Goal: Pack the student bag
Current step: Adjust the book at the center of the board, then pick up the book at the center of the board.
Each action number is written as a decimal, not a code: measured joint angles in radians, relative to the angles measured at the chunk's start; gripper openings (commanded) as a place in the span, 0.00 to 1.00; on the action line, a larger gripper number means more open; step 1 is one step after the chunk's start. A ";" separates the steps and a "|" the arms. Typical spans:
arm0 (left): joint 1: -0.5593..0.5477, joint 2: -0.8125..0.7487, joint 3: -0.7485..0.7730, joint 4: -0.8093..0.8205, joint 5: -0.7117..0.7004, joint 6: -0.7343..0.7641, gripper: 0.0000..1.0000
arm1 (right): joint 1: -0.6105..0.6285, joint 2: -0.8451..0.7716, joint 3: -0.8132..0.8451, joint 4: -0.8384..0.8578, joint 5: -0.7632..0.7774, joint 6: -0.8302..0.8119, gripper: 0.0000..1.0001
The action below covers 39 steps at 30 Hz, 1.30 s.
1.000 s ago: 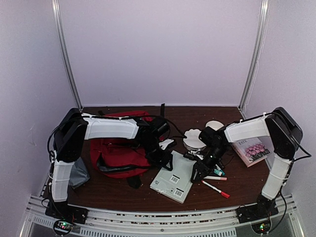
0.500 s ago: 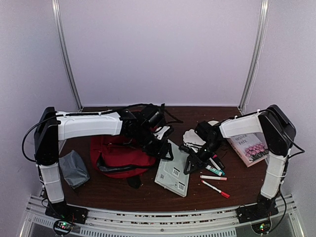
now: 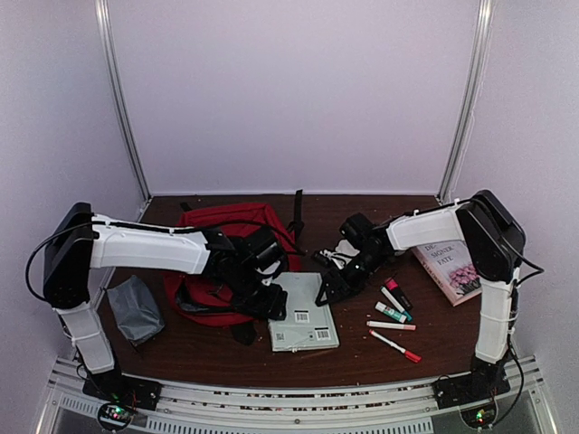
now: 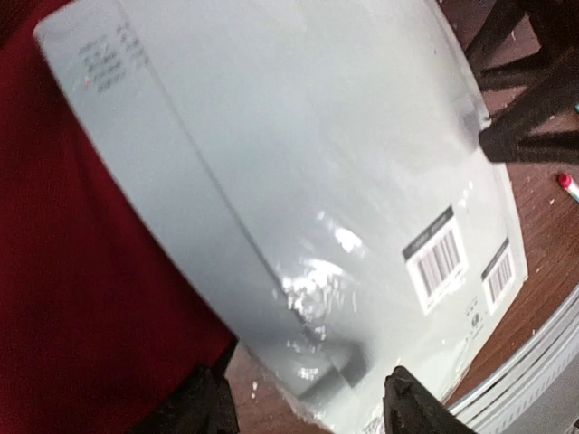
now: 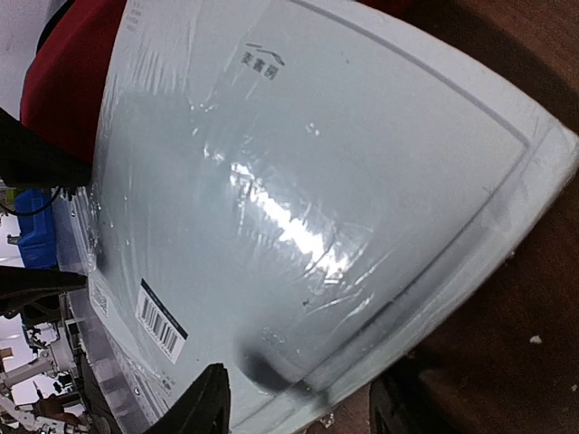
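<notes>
Grey shrink-wrapped book [image 3: 305, 318] lies on the table [image 3: 443, 348]. The left gripper [image 4: 308, 411] and right gripper [image 5: 298, 400] each sit at 1 side edge, jaws spread; whether they pinch is unclear. Behind, under its left edge, sits the red student bag [image 3: 235, 220].

table [image 3: 208, 348]: dark brown wood | student bag [image 3: 226, 271]: just left of and behind left gripper [image 3: 269, 301] | grey pouch [image 3: 136, 307]: well to its left | pale grey book [image 3: 303, 316]: between left gripper and right gripper [image 3: 327, 287], resting or lifted unclear | four markers [image 3: 393, 313]: right of right gripper | flowered book [image 3: 452, 267]: farther right
</notes>
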State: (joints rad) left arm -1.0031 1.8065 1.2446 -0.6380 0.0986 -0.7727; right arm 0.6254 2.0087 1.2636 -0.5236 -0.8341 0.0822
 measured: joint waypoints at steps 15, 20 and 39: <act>-0.069 -0.086 -0.288 0.385 0.037 -0.286 0.70 | 0.002 0.011 0.008 0.024 -0.009 0.000 0.53; -0.060 -0.056 -0.297 0.476 0.046 -0.352 0.65 | 0.002 0.012 0.008 0.024 -0.010 0.000 0.53; -0.034 -0.169 -0.570 1.029 0.066 -0.524 0.44 | -0.014 0.021 0.009 0.048 -0.026 0.006 0.53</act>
State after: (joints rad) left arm -1.0367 1.6371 0.6750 0.3908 0.1642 -1.2968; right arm 0.6109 2.0293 1.2728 -0.4751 -0.8597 0.0879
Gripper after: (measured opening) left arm 0.400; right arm 0.537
